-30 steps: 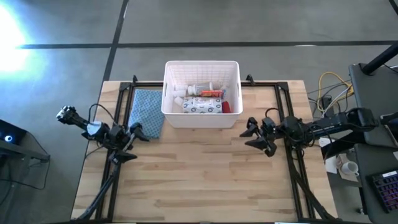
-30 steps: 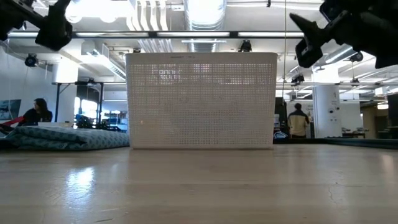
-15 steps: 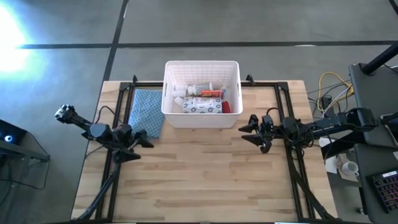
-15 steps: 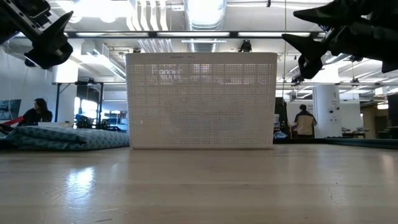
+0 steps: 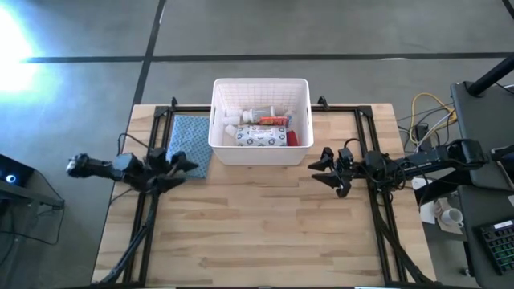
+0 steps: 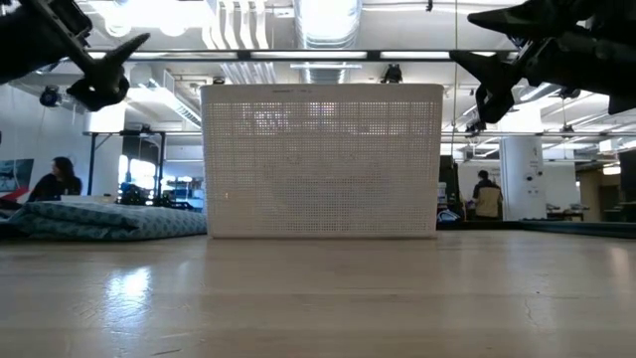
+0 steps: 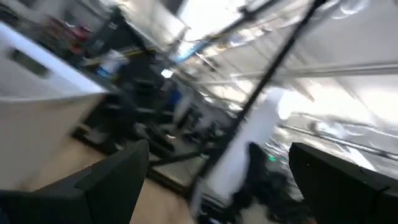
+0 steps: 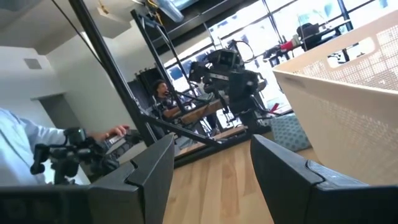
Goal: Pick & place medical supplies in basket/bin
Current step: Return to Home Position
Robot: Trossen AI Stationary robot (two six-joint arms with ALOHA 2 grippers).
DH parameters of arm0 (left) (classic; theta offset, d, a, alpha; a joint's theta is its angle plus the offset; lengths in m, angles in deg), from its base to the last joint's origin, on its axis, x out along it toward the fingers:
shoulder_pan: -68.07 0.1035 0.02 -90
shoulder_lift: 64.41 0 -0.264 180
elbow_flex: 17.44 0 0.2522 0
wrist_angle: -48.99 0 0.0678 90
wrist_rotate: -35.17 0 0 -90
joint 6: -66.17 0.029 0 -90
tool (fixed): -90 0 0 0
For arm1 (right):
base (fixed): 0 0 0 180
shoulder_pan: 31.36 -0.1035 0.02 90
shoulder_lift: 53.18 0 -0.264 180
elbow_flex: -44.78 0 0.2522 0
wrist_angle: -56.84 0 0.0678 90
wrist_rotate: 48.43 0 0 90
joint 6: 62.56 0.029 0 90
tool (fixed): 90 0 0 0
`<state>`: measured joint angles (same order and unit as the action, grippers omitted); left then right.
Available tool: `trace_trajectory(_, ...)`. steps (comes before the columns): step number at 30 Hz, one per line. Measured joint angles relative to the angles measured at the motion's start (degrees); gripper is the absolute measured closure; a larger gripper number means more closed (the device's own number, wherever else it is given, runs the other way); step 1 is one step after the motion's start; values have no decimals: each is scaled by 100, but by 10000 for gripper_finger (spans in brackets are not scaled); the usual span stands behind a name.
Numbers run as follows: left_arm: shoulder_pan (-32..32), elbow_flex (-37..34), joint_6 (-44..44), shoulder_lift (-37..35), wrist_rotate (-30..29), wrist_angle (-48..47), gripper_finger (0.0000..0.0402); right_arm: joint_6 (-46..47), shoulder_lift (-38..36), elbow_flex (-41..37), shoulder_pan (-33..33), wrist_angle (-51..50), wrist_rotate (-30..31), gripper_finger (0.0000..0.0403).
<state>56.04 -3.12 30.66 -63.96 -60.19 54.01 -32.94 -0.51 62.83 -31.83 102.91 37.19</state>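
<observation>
The white bin (image 5: pixel 261 120) stands at the table's far middle, and the low view shows its perforated near wall (image 6: pixel 323 159). Inside it lie the medical supplies: white bottles (image 5: pixel 239 117), an orange box (image 5: pixel 271 121) and a grey-white pack (image 5: pixel 261 137). My left gripper (image 5: pixel 185 167) hovers open over the table's left side, beside the blue cloth (image 5: pixel 191 143). My right gripper (image 5: pixel 320 168) hovers open to the right of the bin's near corner. Both are empty and above the table, as the low view shows for the left gripper (image 6: pixel 111 72) and the right gripper (image 6: pixel 487 62).
The blue cloth lies flat on the table, left of the bin, its edge under the bin's side. Black frame rails (image 5: pixel 373 160) run along the table's left, right and far sides. Bare wood (image 5: pixel 257 225) fills the near half. People show in the room beyond (image 6: pixel 487 194).
My left arm has swung round: its gripper has shifted toward the far edge and the blue cloth, now pointing level toward the table's right. My right gripper moved slightly toward the bin and tipped up to level, then stayed still. Both stayed open.
</observation>
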Motion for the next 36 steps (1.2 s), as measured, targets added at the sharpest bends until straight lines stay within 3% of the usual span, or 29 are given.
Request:
trace_trajectory(6, 805, 12, 223, -25, 40, -129, 39, -2, 1, 4, 2, -1, -12, 202)
trace_trajectory(10, 833, 2, 284, -26, 66, -493, 39, -2, 2, 7, 2, -2, -11, 202)
trace_trajectory(15, 834, 0, -445, -29, 128, -947, 39, -2, 0, 7, 2, -1, -9, 202)
trace_trajectory(20, 961, 0, -290, -29, 122, -1342, 39, -2, 1, 9, 2, 1, -8, 202)
trace_trajectory(36, 988, 7, -275, 648, 119, -1382, 39, -2, 2, 9, 2, 2, 4, 202)
